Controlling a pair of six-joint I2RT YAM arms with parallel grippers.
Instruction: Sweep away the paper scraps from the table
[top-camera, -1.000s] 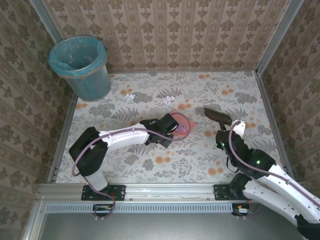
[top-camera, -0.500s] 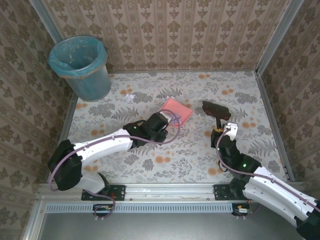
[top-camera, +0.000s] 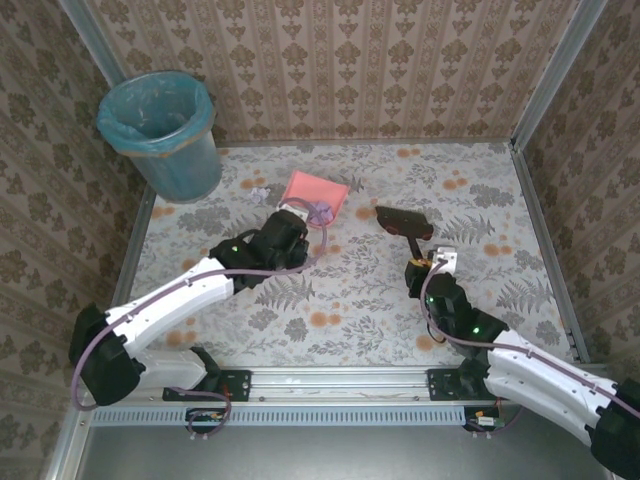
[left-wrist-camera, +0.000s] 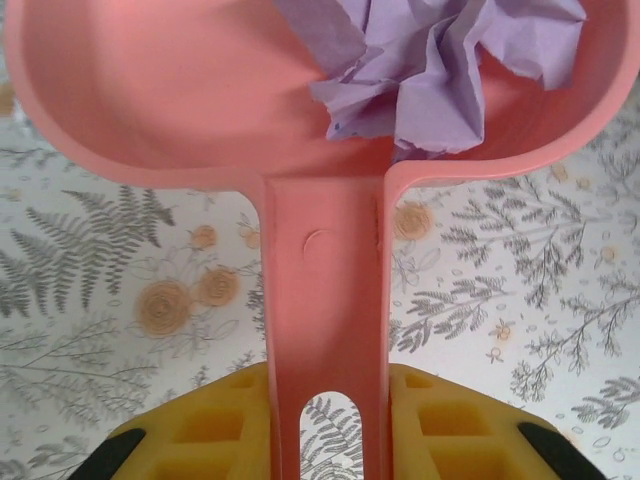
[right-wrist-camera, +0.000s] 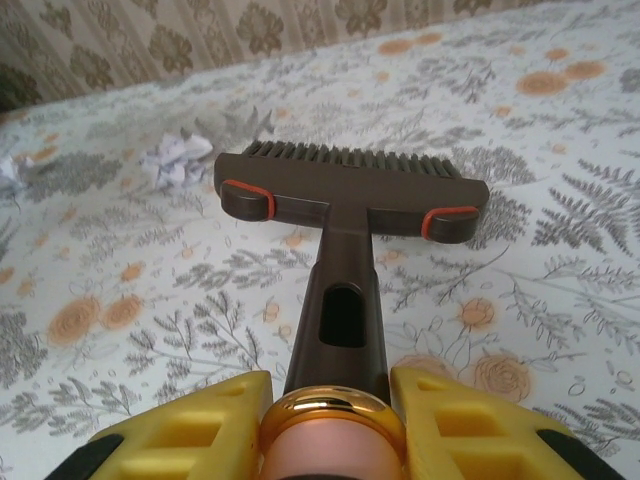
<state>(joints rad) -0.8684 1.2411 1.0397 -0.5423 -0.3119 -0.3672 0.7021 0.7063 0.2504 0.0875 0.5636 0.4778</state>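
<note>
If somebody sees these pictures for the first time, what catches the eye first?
The pink dustpan, gripped by the left gripper toward the far side of the table, carries a crumpled lilac scrap. To its right, the right gripper holds a dark brush, and a teal bin stands in the far left corner.

White arms (top-camera: 540, 375), black joints (top-camera: 100, 360), apparently purplish cables (top-camera: 200, 279).

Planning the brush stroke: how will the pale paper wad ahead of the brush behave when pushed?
The wad looks loosely crumpled and small beside the brush, so probably very light and apt to skitter. Its irregular creases suggest it will tumble unevenly rather than roll straight.
</note>
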